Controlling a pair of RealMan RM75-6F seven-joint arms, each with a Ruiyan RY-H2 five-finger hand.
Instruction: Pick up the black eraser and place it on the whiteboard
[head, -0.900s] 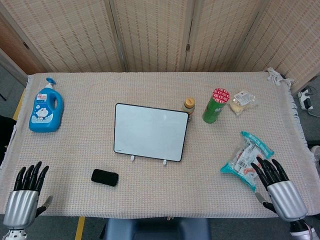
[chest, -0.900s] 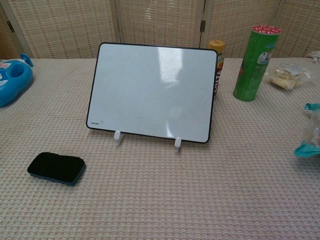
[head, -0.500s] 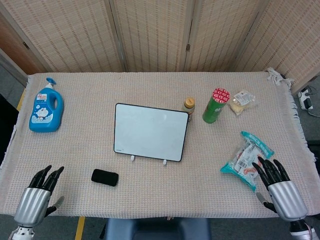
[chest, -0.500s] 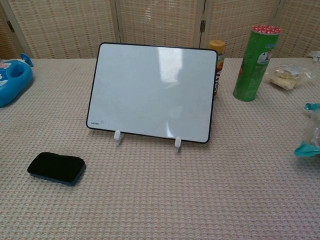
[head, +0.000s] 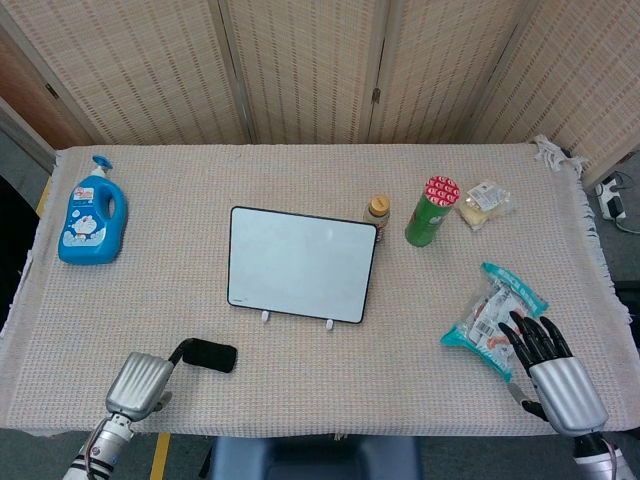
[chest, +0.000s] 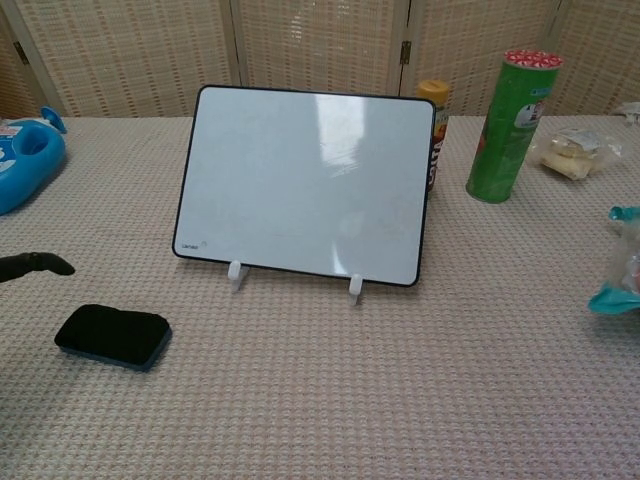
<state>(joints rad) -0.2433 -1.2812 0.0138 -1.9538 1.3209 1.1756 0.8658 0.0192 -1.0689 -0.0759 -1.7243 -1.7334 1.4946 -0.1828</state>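
Note:
The black eraser (head: 211, 355) lies flat on the cloth near the front left, below and to the left of the whiteboard (head: 300, 264). The whiteboard leans back on two small white feet; in the chest view the whiteboard (chest: 305, 185) fills the middle and the eraser (chest: 112, 336) sits low on the left. My left hand (head: 143, 379) is just left of the eraser, with dark fingers (head: 180, 350) reaching to its left end and holding nothing. One fingertip (chest: 38, 264) shows at the chest view's left edge. My right hand (head: 553, 377) rests open at the front right.
A blue detergent bottle (head: 92, 213) stands at the far left. Behind the board's right side are a small yellow-capped bottle (head: 376, 212), a green can (head: 431, 211) and a snack packet (head: 487, 203). A teal snack bag (head: 495, 315) lies beside my right hand.
My left hand has moved right along the table's front edge, from the far left corner up to the eraser's left end. The right hand and the eraser have stayed put.

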